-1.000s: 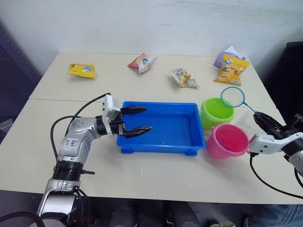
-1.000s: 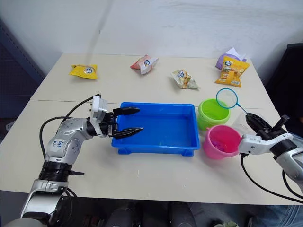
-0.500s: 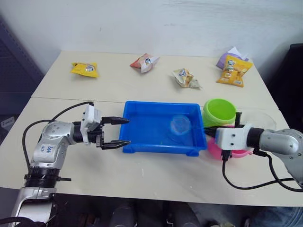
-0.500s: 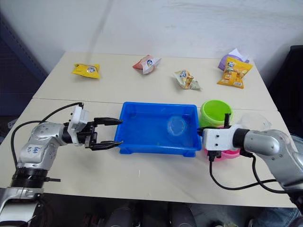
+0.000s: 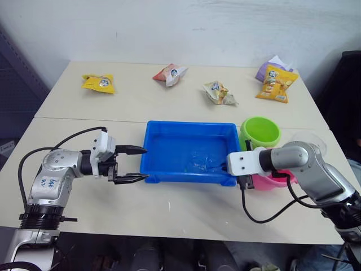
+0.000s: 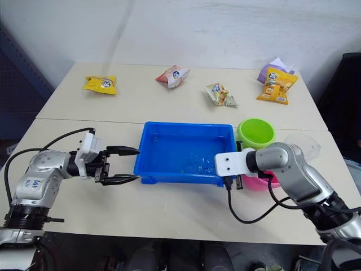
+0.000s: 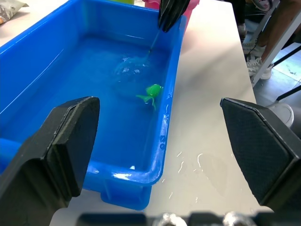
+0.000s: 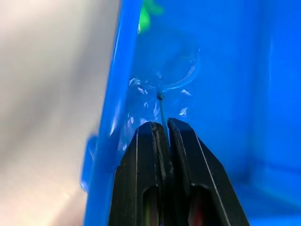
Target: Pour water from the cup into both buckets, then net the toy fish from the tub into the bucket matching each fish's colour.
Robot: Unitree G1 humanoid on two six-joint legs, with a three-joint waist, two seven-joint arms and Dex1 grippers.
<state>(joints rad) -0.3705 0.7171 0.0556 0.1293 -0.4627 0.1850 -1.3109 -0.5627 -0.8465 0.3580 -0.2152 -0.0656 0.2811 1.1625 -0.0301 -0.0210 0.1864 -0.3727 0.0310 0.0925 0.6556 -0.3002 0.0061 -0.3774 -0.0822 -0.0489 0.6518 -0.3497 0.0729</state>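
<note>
From the head camera, the blue tub [image 5: 189, 152] sits mid-table with the green bucket [image 5: 260, 132] just beside its right end and the pink bucket [image 5: 276, 176] in front of that, largely hidden behind the right arm. The right gripper [image 6: 240, 169] reaches in over the tub's right end. The left gripper [image 5: 131, 165] hovers just off the tub's left end, fingers spread wide, holding nothing. The clear cup [image 5: 307, 139] stands at the right, behind the right arm. Snack packets [image 5: 220, 93] lie along the far side of the table.

In the left wrist view, the net [image 7: 130, 75] is dipped in the water, its thin handle running up to the right arm's black fingers [image 7: 170, 12]. A green fish [image 7: 151, 90] floats touching or just beside the hoop; through the ripples I cannot tell if it is inside.

In the right wrist view, the two fingers [image 8: 151, 160] are pinched together on the net handle, with the hoop underwater just beyond them and the green fish at its far edge, near the tub wall.

The netting step looks to be in hand. Next, the hoop should slide under the green fish, lift level, and carry it to the green bucket.
</note>
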